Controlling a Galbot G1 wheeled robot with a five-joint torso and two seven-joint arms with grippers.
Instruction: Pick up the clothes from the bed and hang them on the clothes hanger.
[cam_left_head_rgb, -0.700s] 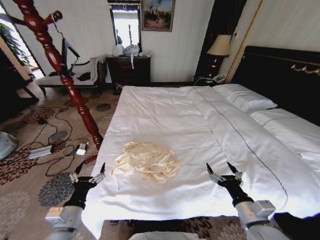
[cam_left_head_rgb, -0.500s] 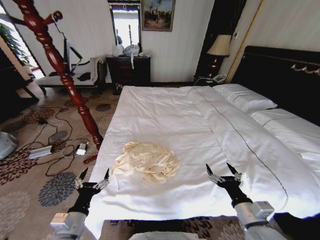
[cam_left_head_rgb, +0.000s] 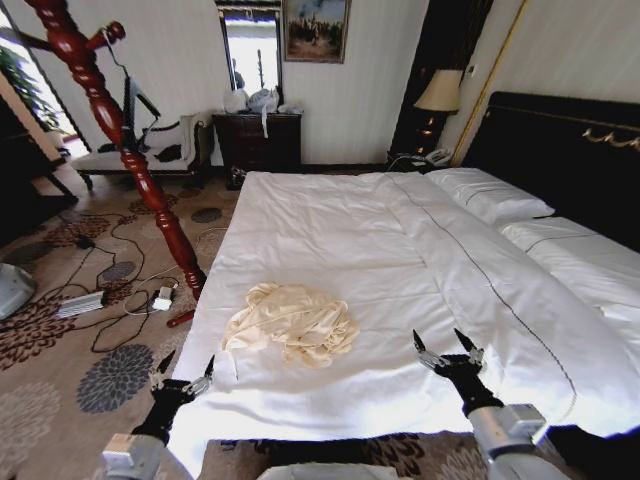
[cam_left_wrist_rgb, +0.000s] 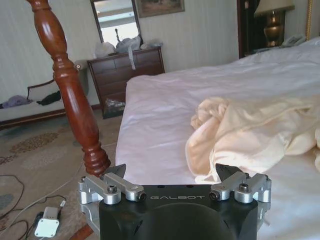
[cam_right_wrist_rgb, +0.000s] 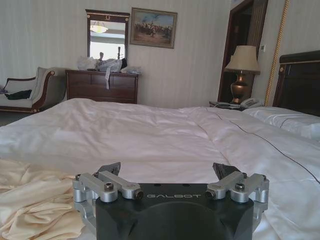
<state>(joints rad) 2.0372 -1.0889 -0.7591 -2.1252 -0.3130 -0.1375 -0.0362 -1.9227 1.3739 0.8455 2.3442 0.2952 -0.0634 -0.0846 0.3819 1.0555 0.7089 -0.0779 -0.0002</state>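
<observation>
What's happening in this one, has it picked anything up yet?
Not yet. The cream shirt lies crumpled on the white bed, untouched. The left claw is open at the bed's near left corner, short of the shirt. The right claw is open over the duvet to the shirt's right. A dark-red coat stand stands beside the bed.

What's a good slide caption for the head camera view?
Crumpled cream shirt on the white bed, open left tool and right tool flanking it.
</observation>
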